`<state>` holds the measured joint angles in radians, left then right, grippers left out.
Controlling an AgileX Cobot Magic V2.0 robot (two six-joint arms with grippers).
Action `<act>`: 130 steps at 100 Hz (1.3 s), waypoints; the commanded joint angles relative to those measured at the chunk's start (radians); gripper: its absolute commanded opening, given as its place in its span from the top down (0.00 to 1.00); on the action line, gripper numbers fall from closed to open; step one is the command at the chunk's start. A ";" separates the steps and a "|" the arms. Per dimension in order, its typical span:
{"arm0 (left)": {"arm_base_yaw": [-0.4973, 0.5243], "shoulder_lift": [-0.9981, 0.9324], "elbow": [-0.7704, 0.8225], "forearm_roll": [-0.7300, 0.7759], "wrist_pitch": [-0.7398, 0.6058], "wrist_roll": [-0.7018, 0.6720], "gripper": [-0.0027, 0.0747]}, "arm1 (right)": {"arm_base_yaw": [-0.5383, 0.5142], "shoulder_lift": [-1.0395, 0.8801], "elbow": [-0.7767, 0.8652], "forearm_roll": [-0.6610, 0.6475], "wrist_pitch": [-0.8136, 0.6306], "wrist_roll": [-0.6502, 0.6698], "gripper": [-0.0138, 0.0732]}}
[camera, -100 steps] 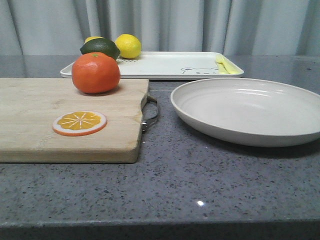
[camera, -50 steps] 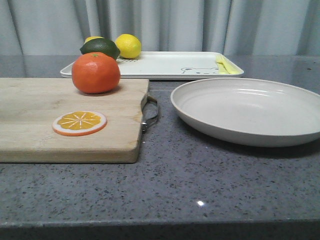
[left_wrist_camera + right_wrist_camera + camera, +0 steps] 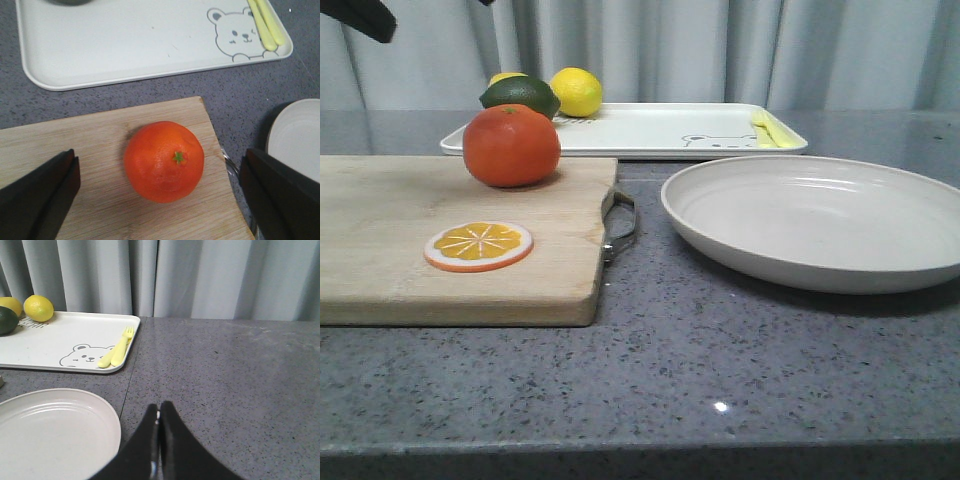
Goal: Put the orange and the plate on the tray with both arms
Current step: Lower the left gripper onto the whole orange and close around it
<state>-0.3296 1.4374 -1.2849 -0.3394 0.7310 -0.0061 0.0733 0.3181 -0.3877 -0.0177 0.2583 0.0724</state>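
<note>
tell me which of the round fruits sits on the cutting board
The whole orange; it alone rests on the wooden cutting board, while the lemon and green fruit are at the tray.

The desk [image 3: 720, 370] has a dark grey speckled stone-like surface with a slightly glossy finish. 1 small bright light reflection [image 3: 720, 406] appears near its front edge. A pale grey curtain [image 3: 720, 50] with vertical folds covers the whole background behind the desk. Lighting is even and soft.
</note>
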 commanded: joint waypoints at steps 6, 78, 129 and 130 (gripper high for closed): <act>-0.012 0.082 -0.142 -0.032 0.082 -0.003 0.16 | -0.001 0.018 -0.031 -0.009 -0.085 0.000 0.92; -0.041 0.279 -0.253 -0.035 0.187 0.006 0.16 | -0.001 0.018 -0.031 -0.009 -0.085 0.000 0.92; -0.041 0.279 -0.253 -0.027 0.187 0.006 0.19 | -0.001 0.018 -0.031 -0.009 -0.084 0.000 0.92; -0.041 0.279 -0.253 -0.027 0.187 0.006 0.20 | -0.001 0.018 -0.031 -0.009 -0.084 0.000 0.92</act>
<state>-0.3643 1.7610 -1.5077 -0.3464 0.9438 0.0000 0.0733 0.3181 -0.3877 -0.0177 0.2583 0.0724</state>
